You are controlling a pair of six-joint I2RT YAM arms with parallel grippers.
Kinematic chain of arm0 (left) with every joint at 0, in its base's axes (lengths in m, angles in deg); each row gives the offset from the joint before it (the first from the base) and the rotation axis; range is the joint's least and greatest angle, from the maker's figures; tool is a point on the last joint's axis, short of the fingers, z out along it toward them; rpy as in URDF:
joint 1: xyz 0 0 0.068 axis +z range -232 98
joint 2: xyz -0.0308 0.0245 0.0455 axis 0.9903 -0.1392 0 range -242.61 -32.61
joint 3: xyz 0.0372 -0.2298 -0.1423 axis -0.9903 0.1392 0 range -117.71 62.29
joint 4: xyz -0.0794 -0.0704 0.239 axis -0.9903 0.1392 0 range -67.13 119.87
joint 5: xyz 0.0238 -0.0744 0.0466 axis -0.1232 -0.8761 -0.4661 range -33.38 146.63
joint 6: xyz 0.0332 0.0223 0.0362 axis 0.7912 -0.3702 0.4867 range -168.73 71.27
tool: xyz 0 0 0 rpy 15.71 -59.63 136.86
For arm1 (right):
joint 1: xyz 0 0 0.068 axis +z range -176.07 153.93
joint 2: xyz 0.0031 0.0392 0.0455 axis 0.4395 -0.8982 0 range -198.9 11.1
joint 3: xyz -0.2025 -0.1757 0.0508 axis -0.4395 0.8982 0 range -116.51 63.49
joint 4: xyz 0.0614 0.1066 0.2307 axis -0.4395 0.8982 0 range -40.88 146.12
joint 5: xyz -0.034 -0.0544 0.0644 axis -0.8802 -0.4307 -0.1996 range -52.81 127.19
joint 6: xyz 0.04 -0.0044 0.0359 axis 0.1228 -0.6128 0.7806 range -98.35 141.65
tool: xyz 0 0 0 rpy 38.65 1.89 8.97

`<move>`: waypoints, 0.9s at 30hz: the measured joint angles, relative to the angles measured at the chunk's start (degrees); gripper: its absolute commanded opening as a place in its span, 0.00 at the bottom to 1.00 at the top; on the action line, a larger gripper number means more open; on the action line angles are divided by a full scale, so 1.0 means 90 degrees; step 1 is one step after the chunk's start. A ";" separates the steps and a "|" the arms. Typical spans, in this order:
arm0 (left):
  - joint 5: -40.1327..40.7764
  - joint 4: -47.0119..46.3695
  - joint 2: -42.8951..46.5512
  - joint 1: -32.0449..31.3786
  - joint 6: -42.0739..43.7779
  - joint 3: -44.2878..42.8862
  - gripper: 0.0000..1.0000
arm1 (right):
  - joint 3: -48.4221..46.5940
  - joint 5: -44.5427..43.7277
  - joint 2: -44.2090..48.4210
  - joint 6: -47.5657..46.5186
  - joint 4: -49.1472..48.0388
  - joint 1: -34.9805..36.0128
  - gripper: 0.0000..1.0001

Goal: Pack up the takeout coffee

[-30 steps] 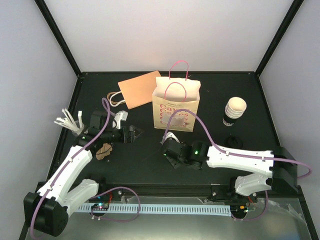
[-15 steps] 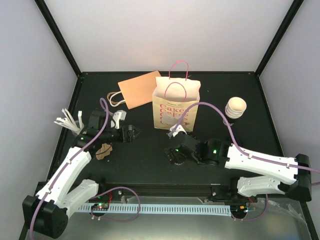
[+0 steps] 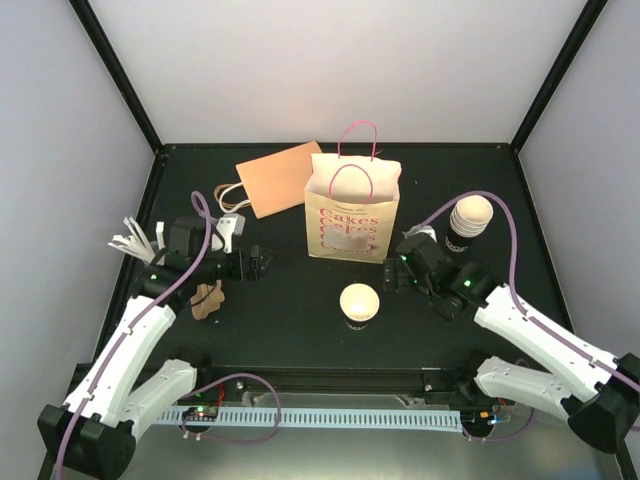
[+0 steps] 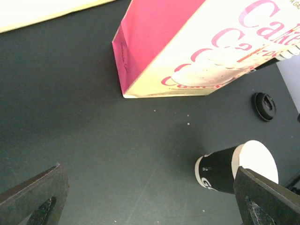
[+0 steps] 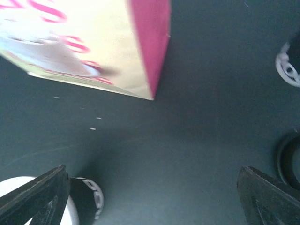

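Okay, top view: cream-white ribbed paper cup with dark lower part [image 3: 468, 222] stands upright on the black bench [image 3: 290, 325], far right, near the cream paper bag with pink lettering [image 3: 352, 210] but apart from it. A black paper cup with cream top [image 3: 359, 303] stands upright on the near side of the bag. Left claw [image 3: 262, 262] sits left of the bag and right claw [image 3: 393, 272] just right of it, neither touching anything.

Left wrist: claw spread wide, empty; bag far, black cup near right, small black lid [image 4: 264, 100] beyond it.

Right wrist: claw spread wide, empty; bag corner far left, black cup by the left finger.
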 measured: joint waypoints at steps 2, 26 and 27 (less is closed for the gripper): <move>0.0119 0.0066 0.0041 0.0000 0.0141 -0.0073 0.99 | 0.0304 0.0124 0.0185 0.0114 0.0041 -0.0379 1.00; -0.0058 0.0063 -0.0073 0.0000 0.0903 -0.0085 0.99 | 0.0884 0.0593 0.0236 0.0991 0.0410 -0.1649 1.00; -0.0075 0.0063 -0.0070 0.0000 0.0908 -0.0085 0.99 | 0.0884 0.0583 0.0219 0.1032 0.0449 -0.1649 1.00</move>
